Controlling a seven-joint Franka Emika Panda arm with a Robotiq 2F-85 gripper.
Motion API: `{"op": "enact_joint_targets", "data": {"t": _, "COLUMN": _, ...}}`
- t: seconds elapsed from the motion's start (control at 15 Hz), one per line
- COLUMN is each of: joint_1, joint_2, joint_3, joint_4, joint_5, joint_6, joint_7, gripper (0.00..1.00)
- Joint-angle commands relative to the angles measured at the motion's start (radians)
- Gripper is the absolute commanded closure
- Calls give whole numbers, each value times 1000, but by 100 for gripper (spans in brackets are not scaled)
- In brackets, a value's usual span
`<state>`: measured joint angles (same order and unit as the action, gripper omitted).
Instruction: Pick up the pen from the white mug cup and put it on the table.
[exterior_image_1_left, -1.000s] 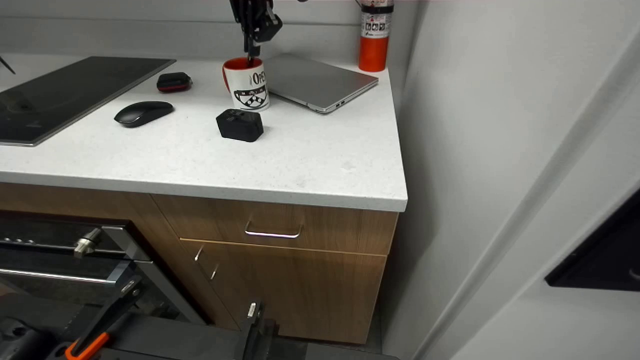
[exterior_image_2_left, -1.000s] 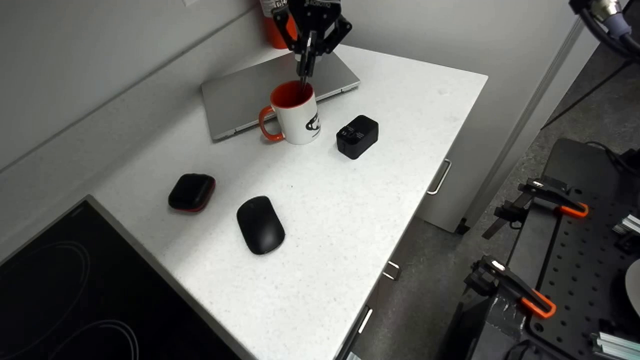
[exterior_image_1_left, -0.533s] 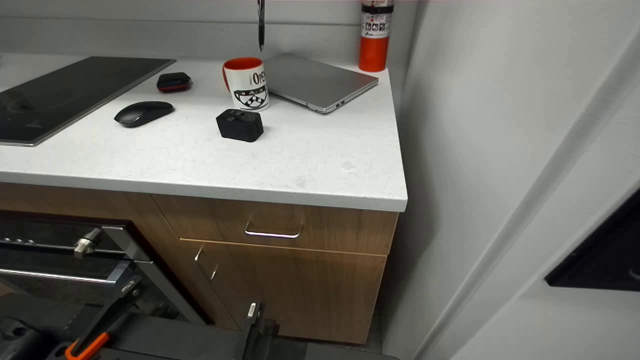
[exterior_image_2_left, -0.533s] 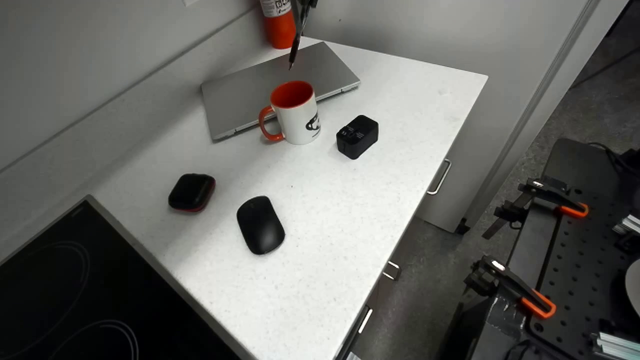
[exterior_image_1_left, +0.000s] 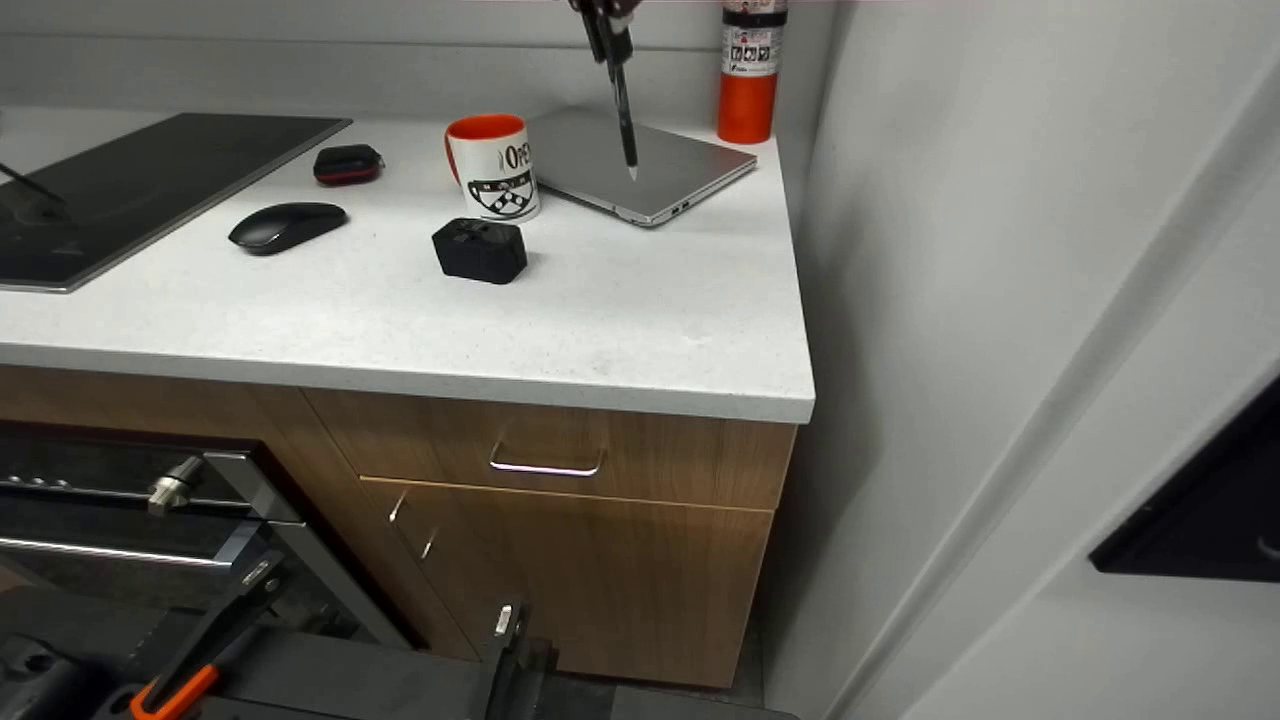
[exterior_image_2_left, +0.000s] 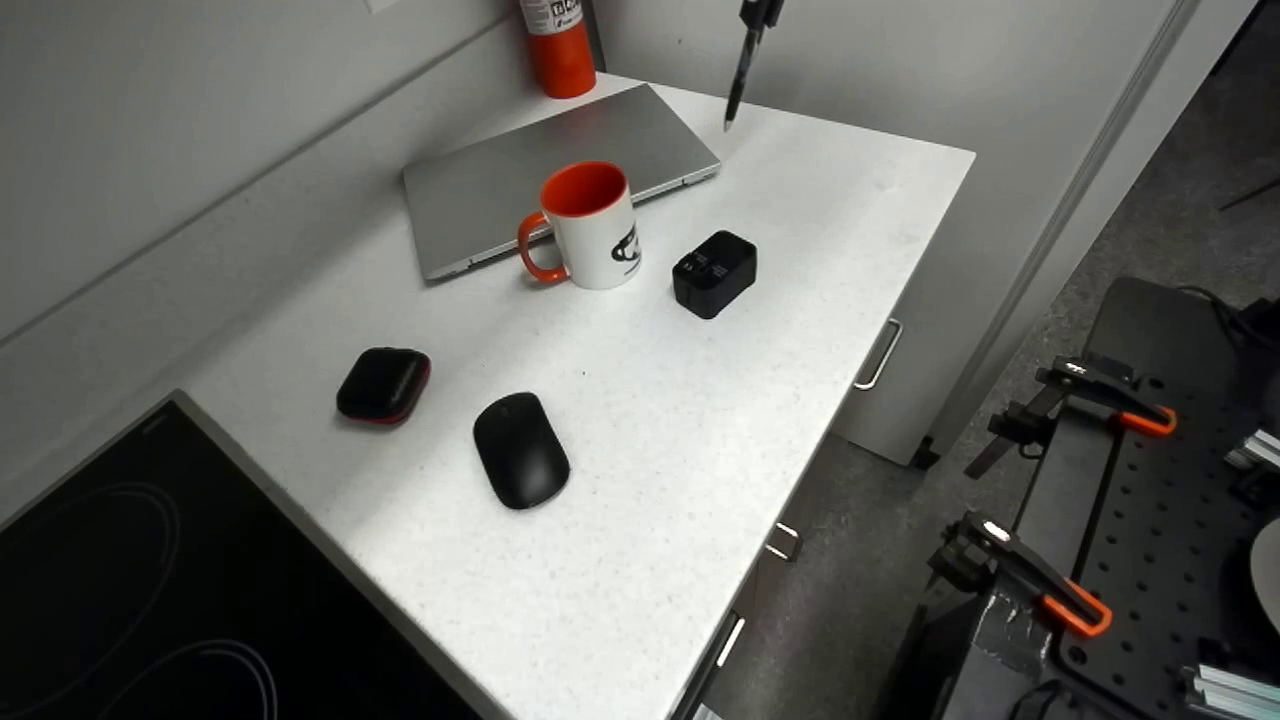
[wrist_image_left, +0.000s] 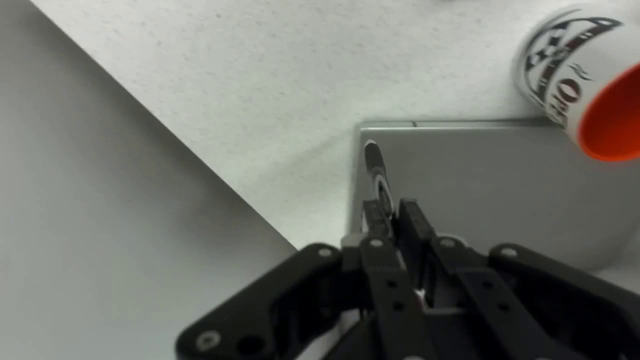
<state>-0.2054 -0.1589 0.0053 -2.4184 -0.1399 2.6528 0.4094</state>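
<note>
pen (exterior_image_2_left: 739, 88): tilted, claw (wrist_image_left: 394, 220) clamped on it | white mug (exterior_image_2_left: 597, 245): upright, red inside, pen outside

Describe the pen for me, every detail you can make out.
The pen is thin, straight and mostly dark, perhaps plastic, with a pale tip. In the wrist view a pale-edged oval shape shows along its side. Its upper part is largely hidden by the gripper, which holds it between its fingers. It hangs in the air above the table, tip down and slightly tilted, outside the white mug. Only the gripper appears to touch it.
</note>
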Motion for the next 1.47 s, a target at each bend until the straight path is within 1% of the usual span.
{"op": "enact_joint_targets", "data": {"t": 0.0, "joint_1": -206, "joint_2": 17, "joint_3": 174, "joint_4": -19, "joint_5": -277, "joint_6": 3, "joint_7": 253, "gripper": 97}}
{"op": "enact_joint_targets", "data": {"t": 0.07, "joint_1": -243, "joint_2": 25, "joint_3": 205, "joint_4": -14, "joint_5": -362, "joint_6": 0, "joint_7": 333, "gripper": 97}}
{"op": "enact_joint_targets", "data": {"t": 0.13, "joint_1": -238, "joint_2": 46, "joint_3": 211, "joint_4": -4, "joint_5": -427, "joint_6": -11, "joint_7": 403, "gripper": 97}}
{"op": "enact_joint_targets", "data": {"t": 0.2, "joint_1": -263, "joint_2": 49, "joint_3": 243, "joint_4": -2, "joint_5": -491, "joint_6": -18, "joint_7": 476, "gripper": 97}}
{"op": "enact_joint_targets", "data": {"t": 0.27, "joint_1": -241, "joint_2": 69, "joint_3": 253, "joint_4": 1, "joint_5": -559, "joint_6": -36, "joint_7": 548, "gripper": 97}}
{"op": "enact_joint_targets", "data": {"t": 0.33, "joint_1": -133, "joint_2": 91, "joint_3": 177, "joint_4": 13, "joint_5": -618, "joint_6": -74, "joint_7": 603, "gripper": 97}}
{"op": "enact_joint_targets", "data": {"t": 0.47, "joint_1": -59, "joint_2": 152, "joint_3": 162, "joint_4": 45, "joint_5": -647, "joint_6": -124, "joint_7": 653, "gripper": 97}}
{"op": "enact_joint_targets", "data": {"t": 0.53, "joint_1": -20, "joint_2": 185, "joint_3": 149, "joint_4": 63, "joint_5": -646, "joint_6": -145, "joint_7": 658, "gripper": 97}}
{"op": "enact_joint_targets", "data": {"t": 0.67, "joint_1": 46, "joint_2": 252, "joint_3": 119, "joint_4": 106, "joint_5": -609, "joint_6": -174, "joint_7": 630, "gripper": 97}}
{"op": "enact_joint_targets", "data": {"t": 0.73, "joint_1": 71, "joint_2": 285, "joint_3": 101, "joint_4": 133, "joint_5": -585, "joint_6": -183, "joint_7": 614, "gripper": 97}}
{"op": "enact_joint_targets", "data": {"t": 0.87, "joint_1": 112, "joint_2": 341, "joint_3": 62, "joint_4": 184, "joint_5": -584, "joint_6": -197, "joint_7": 624, "gripper": 97}}
{"op": "enact_joint_targets", "data": {"t": 0.93, "joint_1": 127, "joint_2": 366, "joint_3": 44, "joint_4": 207, "joint_5": -571, "joint_6": -210, "joint_7": 606, "gripper": 97}}
{"op": "enact_joint_targets", "data": {"t": 1.0, "joint_1": 142, "joint_2": 385, "joint_3": 26, "joint_4": 226, "joint_5": -570, "joint_6": -226, "joint_7": 608, "gripper": 70}}
{"op": "enact_joint_targets", "data": {"t": 1.07, "joint_1": 151, "joint_2": 398, "joint_3": 12, "joint_4": 238, "joint_5": -556, "joint_6": -233, "joint_7": 591, "gripper": 62}}
{"op": "enact_joint_targets", "data": {"t": 1.13, "joint_1": 159, "joint_2": 405, "joint_3": -2, "joint_4": 247, "joint_5": -541, "joint_6": -239, "joint_7": 580, "gripper": 56}}
{"op": "enact_joint_targets", "data": {"t": 1.2, "joint_1": 164, "joint_2": 411, "joint_3": -14, "joint_4": 254, "joint_5": -529, "joint_6": -241, "joint_7": 574, "gripper": 48}}
{"op": "enact_joint_targets", "data": {"t": 1.33, "joint_1": 174, "joint_2": 417, "joint_3": -35, "joint_4": 265, "joint_5": -501, "joint_6": -241, "joint_7": 562, "gripper": 34}}
{"op": "enact_joint_targets", "data": {"t": 1.4, "joint_1": 178, "joint_2": 418, "joint_3": -43, "joint_4": 268, "joint_5": -487, "joint_6": -240, "joint_7": 555, "gripper": 25}}
